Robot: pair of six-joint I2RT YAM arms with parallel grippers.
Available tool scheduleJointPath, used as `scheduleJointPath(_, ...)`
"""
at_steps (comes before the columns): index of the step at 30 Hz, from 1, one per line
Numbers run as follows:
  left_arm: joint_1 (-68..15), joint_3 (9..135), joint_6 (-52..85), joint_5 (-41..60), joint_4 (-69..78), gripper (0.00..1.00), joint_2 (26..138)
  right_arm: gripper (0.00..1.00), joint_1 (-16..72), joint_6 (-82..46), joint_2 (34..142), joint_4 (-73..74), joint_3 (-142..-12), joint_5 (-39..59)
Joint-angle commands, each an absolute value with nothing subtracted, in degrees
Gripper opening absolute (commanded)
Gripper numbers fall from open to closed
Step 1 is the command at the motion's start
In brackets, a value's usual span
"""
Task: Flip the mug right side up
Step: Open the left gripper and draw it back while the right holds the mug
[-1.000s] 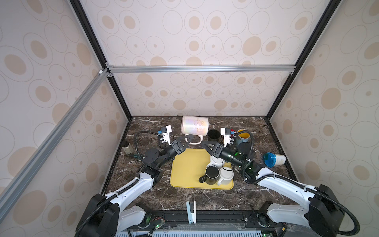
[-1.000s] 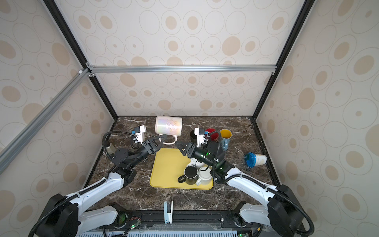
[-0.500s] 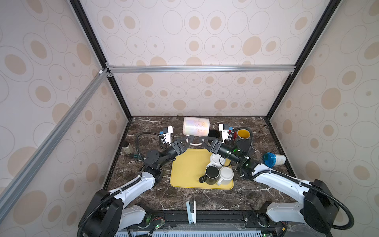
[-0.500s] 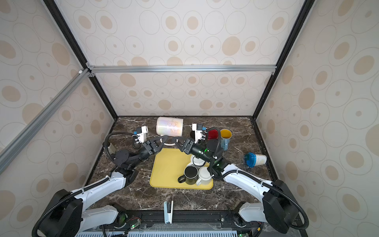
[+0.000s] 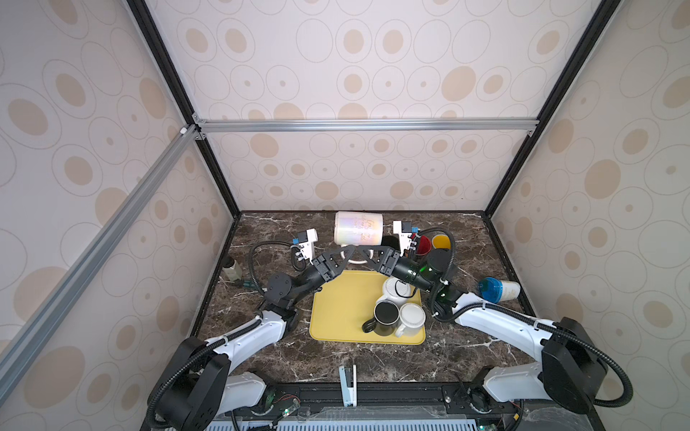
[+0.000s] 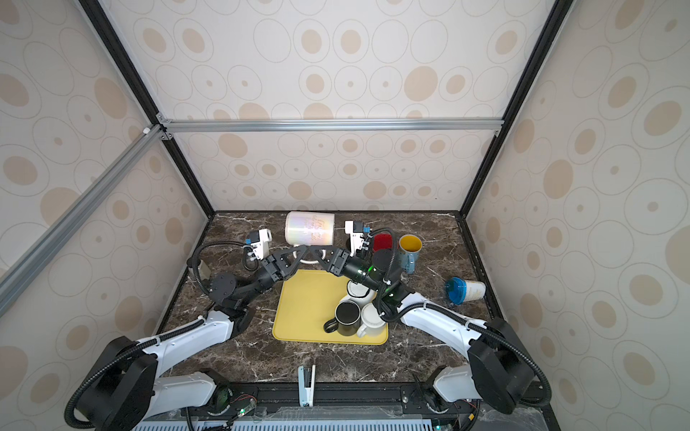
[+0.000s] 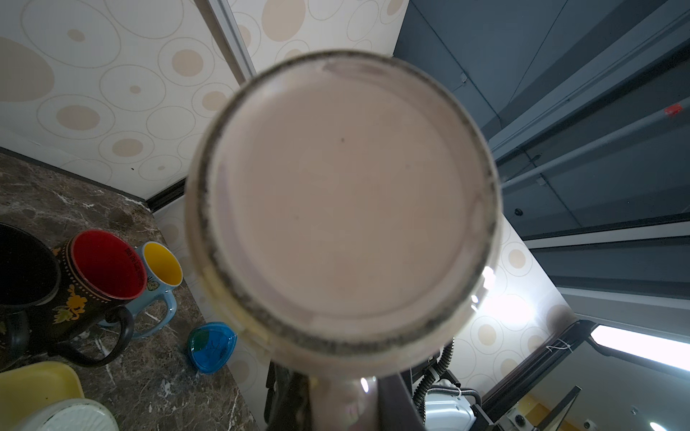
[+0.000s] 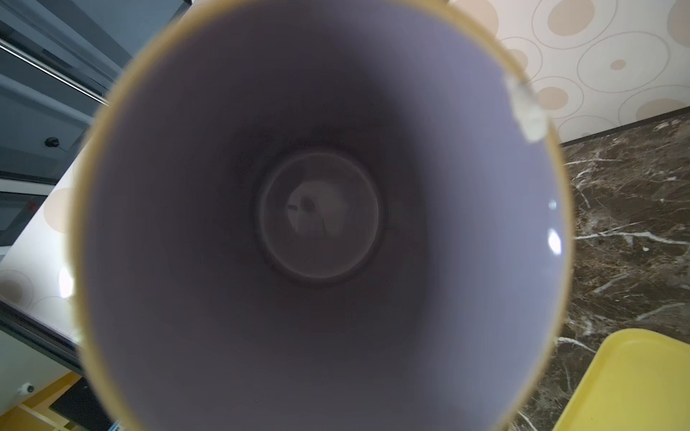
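Mug [image 5: 358, 229], large, white and pearly, hangs on its side above the dark marble table [image 5: 373, 358] at twelve o'clock, close to the back wall; both top views show it [image 6: 309, 228]. Its base points toward nine o'clock and its open mouth toward three o'clock. The handle sits on the side nearer six o'clock.

The left gripper [image 5: 350, 249] reaches in from seven o'clock and is clamped narrowly on that handle. In the left wrist view the mug's round base [image 7: 343, 201] fills the frame, and the handle is pinched between dark fingers [image 7: 287, 399].

The right gripper [image 5: 366, 249] comes in from four o'clock, its tips at the same handle, just beside the left gripper. I cannot tell whether it grips or stands slightly apart. The right wrist view looks straight into the mug's empty, pale violet inside [image 8: 321, 216].

A yellow tray [image 5: 336, 317] lies at the table's centre. A black mug [image 5: 384, 317] and a white mug [image 5: 410, 317] stand upright and touching at its five o'clock corner. A red mug [image 5: 423, 244] and a yellow-lined mug [image 5: 440, 241] stand side by side at one o'clock. A blue-lidded cup [image 5: 498, 289] lies on its side at three o'clock.
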State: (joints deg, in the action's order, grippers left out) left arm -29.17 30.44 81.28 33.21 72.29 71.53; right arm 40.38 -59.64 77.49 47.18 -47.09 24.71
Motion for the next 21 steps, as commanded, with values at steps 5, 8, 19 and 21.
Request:
scheduleJointPath(5, -30.07, 32.52, 82.36, 34.8, 81.56, 0.0, 71.18, 0.32, 40.03, -60.12, 77.3, 50.36, -50.0, 25.05)
scheduleJointPath(8, -30.2, 32.48, 82.46, 34.87, 81.7, 0.0, 71.28, 0.25, 40.07, -59.99, 77.24, 50.39, -50.07, 25.13)
scheduleJointPath(19, -30.23, 31.45, 81.79, 35.05, 80.67, 0.0, 71.1, 0.0, 39.9, -59.51, 76.92, 49.48, -50.33, 25.58)
scheduleJointPath(21, -30.16, 31.69, 80.31, 35.33, 77.43, 0.0, 70.65, 0.0, 39.86, -59.27, 76.66, 49.2, -50.27, 25.45)
